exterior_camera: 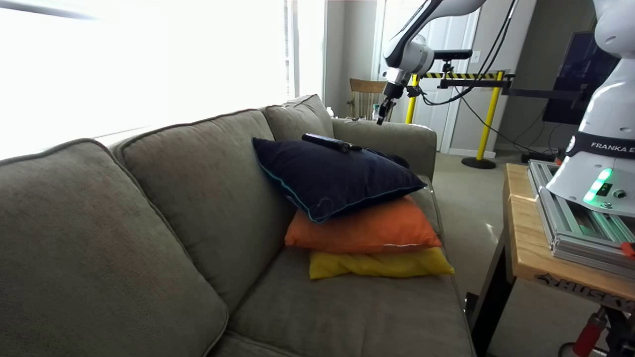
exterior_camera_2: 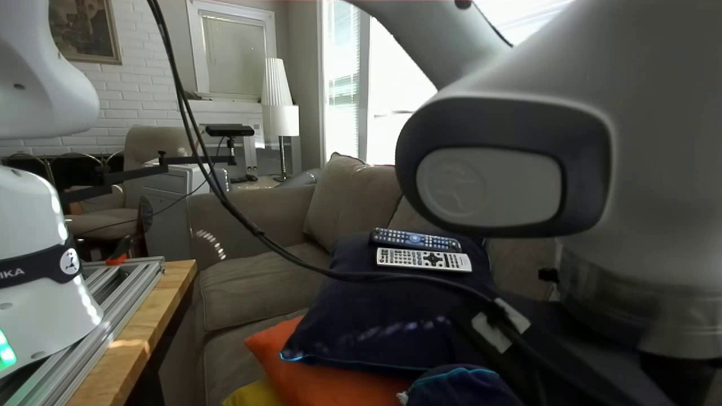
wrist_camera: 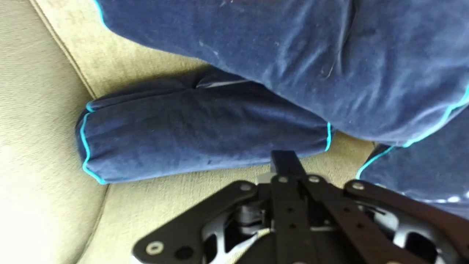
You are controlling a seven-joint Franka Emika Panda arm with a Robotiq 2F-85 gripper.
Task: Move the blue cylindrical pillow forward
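Beyond the sofa-side edge of the Husky workbench (exterior_camera: 528, 238) stands a taupe sofa (exterior_camera: 347, 312); on its seat, toward that edge's far corner in an exterior view, lies the navy bolster (wrist_camera: 205, 128), partly hidden by a bigger navy cushion (wrist_camera: 293, 55) in the wrist view. Above it hangs the Robotiq gripper (wrist_camera: 285, 159), jaws together with nothing between. That looks like the approach; next it probably must spread them, descend and pinch the navy bolster before shifting it forward.

White arm (exterior_camera: 451, 7) outstretched, wrist (exterior_camera: 415, 57) angled down, pincer (exterior_camera: 382, 118) pointing downward, fingers (wrist_camera: 285, 163) together
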